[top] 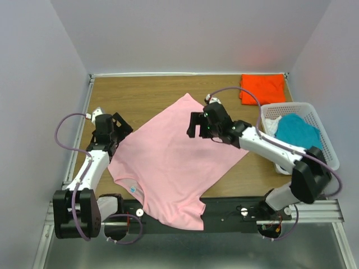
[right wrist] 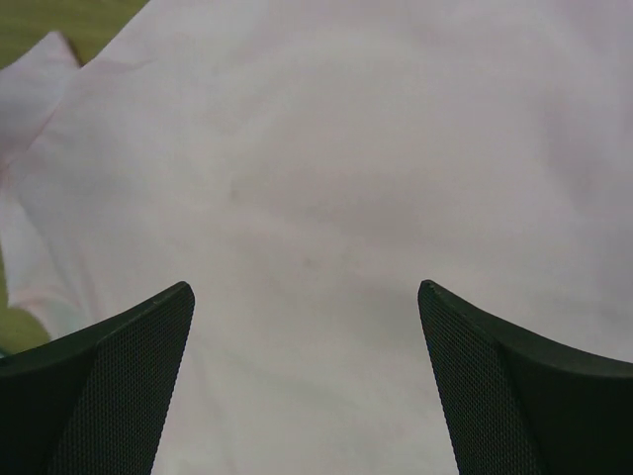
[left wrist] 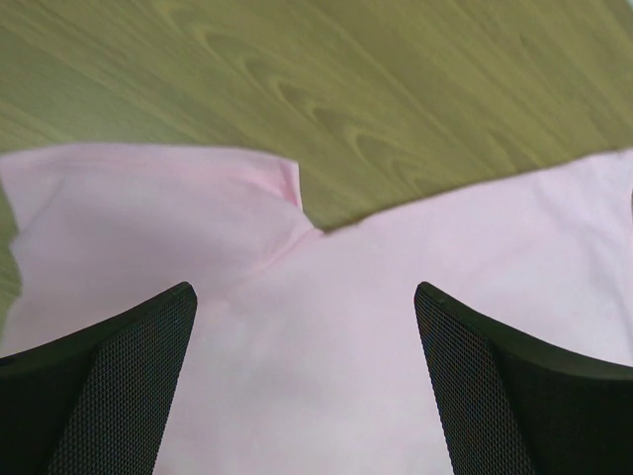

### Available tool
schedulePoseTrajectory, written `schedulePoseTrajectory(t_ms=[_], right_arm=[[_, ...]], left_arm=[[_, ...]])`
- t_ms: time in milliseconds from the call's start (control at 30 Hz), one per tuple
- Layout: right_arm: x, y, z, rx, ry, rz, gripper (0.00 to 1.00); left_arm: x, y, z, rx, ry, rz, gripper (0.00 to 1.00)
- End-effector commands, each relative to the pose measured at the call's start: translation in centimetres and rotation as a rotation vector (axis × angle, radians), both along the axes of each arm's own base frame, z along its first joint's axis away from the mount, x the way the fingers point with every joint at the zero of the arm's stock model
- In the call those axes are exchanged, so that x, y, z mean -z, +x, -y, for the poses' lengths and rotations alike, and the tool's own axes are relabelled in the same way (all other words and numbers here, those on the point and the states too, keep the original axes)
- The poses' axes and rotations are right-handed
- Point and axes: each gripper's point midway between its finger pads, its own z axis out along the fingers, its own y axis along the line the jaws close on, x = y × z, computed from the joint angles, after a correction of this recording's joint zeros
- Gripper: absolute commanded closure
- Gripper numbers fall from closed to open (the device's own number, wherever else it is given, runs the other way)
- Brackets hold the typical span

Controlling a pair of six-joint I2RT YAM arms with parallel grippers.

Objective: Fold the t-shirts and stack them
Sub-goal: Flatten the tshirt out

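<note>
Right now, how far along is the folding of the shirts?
Done: the orange shirt looks folded, at the far right corner. In hand: the pink shirt lies spread flat, unfolded; the left fingers and right fingers are open above it, holding nothing. Left: fold the pink one, fold the teal shirt lying in the basket, then stack all.

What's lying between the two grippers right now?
The pink t-shirt, spread flat on the table, lies between the left gripper and the right gripper; the top external view shows it.
</note>
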Motion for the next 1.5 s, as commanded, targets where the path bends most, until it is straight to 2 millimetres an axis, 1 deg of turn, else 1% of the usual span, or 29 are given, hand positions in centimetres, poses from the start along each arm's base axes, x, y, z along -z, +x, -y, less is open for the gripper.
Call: schedulePoseTrajectory(t_ms=[0,33,100,300,433,467,567,600,633,700,733,800,833,867,900,933,967,1000,1033,1067,1100,1133,1167,1233,1267,1300,1333,1367,1467], right_arm=[[0.9,6.1,0.3,0.066,-0.076,0.039,0.0],[1.9,8.1,-0.8,0.033,-0.102,0.037,0.0],[3.3,10.8,-2.4,-0.012,-0.111,0.021,0.0],[7.2,16.2,-4.3,-0.052,-0.145,0.003,0.0],[10.8,18.8,-3.1,-0.014,-0.144,-0.057,0.0],[12.2,19.4,-2.4,0.007,-0.15,-0.08,0.0],[13.9,20.3,-1.2,0.026,-0.14,-0.117,0.0],[14.2,20.5,-0.7,0.038,-0.14,-0.125,0.0],[14.7,20.7,-0.1,0.054,-0.143,-0.134,0.0],[15.3,21.4,1.9,0.1,-0.145,-0.152,0.0],[15.7,21.3,2.5,0.118,-0.142,-0.167,0.0],[16.1,21.7,4.6,0.163,-0.149,-0.184,0.0],[16.3,21.4,5.3,0.173,-0.153,-0.194,0.0],[16.5,21.3,6.0,0.184,-0.157,-0.2,0.0],[16.5,21.5,6.9,0.203,-0.154,-0.207,0.0],[16.7,21.5,7.4,0.209,-0.158,-0.21,0.0],[16.6,21.4,7.7,0.209,-0.161,-0.21,0.0],[16.6,21.3,7.9,0.214,-0.161,-0.212,0.0],[16.5,21.6,8.7,0.248,-0.188,-0.198,0.0],[16.4,21.6,8.8,0.257,-0.192,-0.194,0.0],[16.2,21.6,8.9,0.271,-0.183,-0.197,0.0],[16.1,21.5,8.8,0.275,-0.179,-0.199,0.0],[15.9,21.3,8.8,0.288,-0.165,-0.204,0.0],[15.6,21.2,9.0,0.306,-0.162,-0.204,0.0],[15.5,21.1,9.2,0.314,-0.162,-0.204,0.0],[15.4,21.1,9.3,0.323,-0.168,-0.199,0.0],[15.1,20.9,9.8,0.345,-0.181,-0.191,0.0],[15.1,20.9,10.1,0.352,-0.189,-0.187,0.0],[15.0,20.8,10.8,0.381,-0.215,-0.178,0.0]], left_arm=[[3.4,-0.8,2.9,0.103,-0.065,-0.056,0.02],[5.0,-1.3,3.2,0.103,-0.073,-0.099,0.02],[6.3,-1.8,3.1,0.094,-0.075,-0.132,0.02],[8.9,-2.0,1.8,0.029,-0.036,-0.21,0.01],[9.8,-0.5,1.8,0.033,-0.031,-0.248,0.02],[10.9,-0.6,1.8,0.036,-0.03,-0.284,0.02],[12.1,0.7,1.9,0.048,-0.029,-0.324,0.02],[11.4,2.2,2.0,0.06,-0.029,-0.304,0.03],[11.5,2.6,2.1,0.066,-0.031,-0.32,0.03],[12.1,3.4,3.6,0.098,-0.018,-0.365,0.02],[10.8,5.1,3.9,0.102,0.003,-0.346,0.02],[11.2,6.2,3.9,0.073,0.053,-0.383,0.02],[9.8,8.1,5.4,0.105,0.07,-0.354,0.02],[9.7,9.1,5.8,0.111,0.081,-0.348,0.02],[9.6,11.3,6.7,0.149,0.081,-0.335,0.02],[10.1,11.9,7.1,0.163,0.07,-0.359,0.02],[12.1,12.5,7.5,0.177,0.059,-0.401,0.02],[12.4,13.7,7.7,0.188,0.065,-0.396,0.02],[10.1,16.8,7.8,0.176,0.08,-0.343,0.02],[12.1,17.0,7.2,0.162,0.108,-0.407,0.05],[11.9,17.9,7.3,0.164,0.115,-0.415,0.05],[11.5,19.0,7.3,0.194,0.145,-0.415,0.05],[10.7,21.3,7.7,0.215,0.148,-0.381,0.04],[10.6,23.3,7.4,0.212,0.159,-0.356,0.04],[8.8,25.3,7.4,0.22,0.158,-0.314,0.05],[11.1,25.8,7.2,0.24,0.134,-0.345,0.16],[8.7,27.9,7.4,0.239,0.133,-0.285,0.15],[10.4,27.9,7.4,0.269,0.138,-0.32,0.14],[9.1,29.6,7.9,0.296,0.139,-0.246,0.04]])
